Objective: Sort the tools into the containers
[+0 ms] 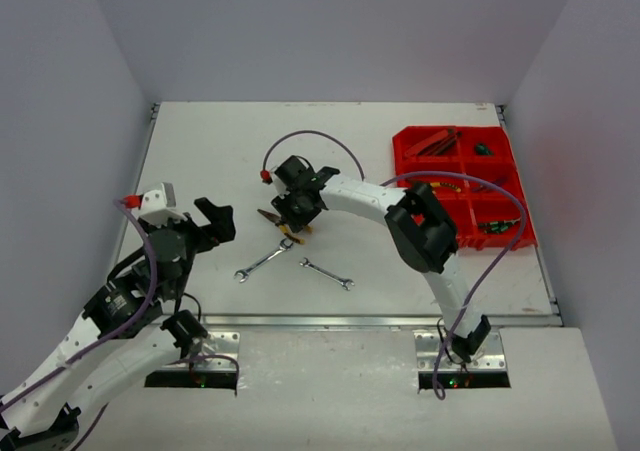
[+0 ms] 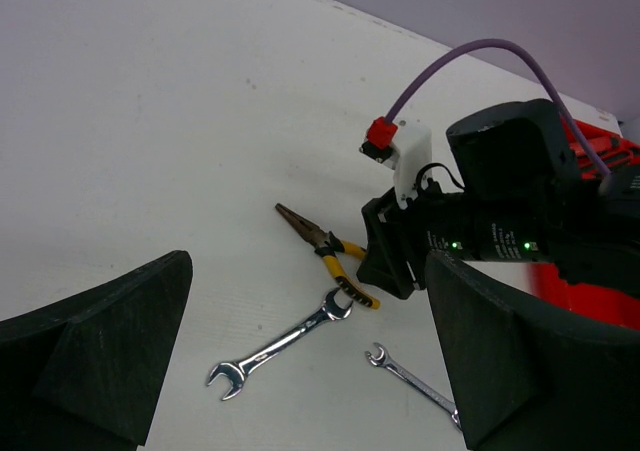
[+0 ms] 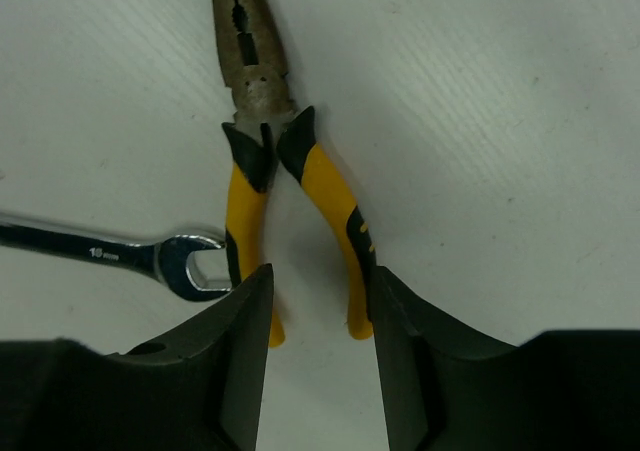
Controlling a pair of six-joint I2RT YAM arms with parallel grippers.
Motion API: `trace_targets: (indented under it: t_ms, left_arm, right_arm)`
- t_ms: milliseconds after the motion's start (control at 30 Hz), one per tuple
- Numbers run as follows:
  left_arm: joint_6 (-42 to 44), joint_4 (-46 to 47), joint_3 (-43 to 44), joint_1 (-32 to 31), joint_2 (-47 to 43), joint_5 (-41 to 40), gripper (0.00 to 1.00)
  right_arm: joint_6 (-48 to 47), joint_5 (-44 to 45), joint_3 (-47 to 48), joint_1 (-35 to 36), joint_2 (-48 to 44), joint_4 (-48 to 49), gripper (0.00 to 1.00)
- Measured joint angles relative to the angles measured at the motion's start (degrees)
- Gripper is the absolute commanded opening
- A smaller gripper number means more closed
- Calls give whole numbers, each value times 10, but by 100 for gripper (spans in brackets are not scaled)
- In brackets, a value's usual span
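The right gripper [image 3: 320, 301] is closing around the pliers [image 3: 320, 183] only at their handle tips, so they could slip or snag the touching wrench [image 3: 100, 253]; the left gripper [image 1: 218, 221] gapes idle.

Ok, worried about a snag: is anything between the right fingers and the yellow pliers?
Nothing between them: the fingers are still closing around both handles of the pliers. A wrench lies with its open end by one handle.

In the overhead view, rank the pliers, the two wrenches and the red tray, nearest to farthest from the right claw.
1. Pliers, right at the right claw.
2. Longer wrench, just to its left.
3. Shorter wrench, lower right in view.
4. Red tray, far right.
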Motion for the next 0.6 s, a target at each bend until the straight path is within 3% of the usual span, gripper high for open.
trace_targets:
  t_ms: [267, 600]
  left_arm:
    - [0, 0, 0, 0, 26, 5, 100]
    - [5, 1, 0, 0, 31, 15, 100]
  right_arm:
    - [-30, 35, 24, 0, 6, -20, 42]
    - [-53, 18, 52, 0, 29, -45, 33]
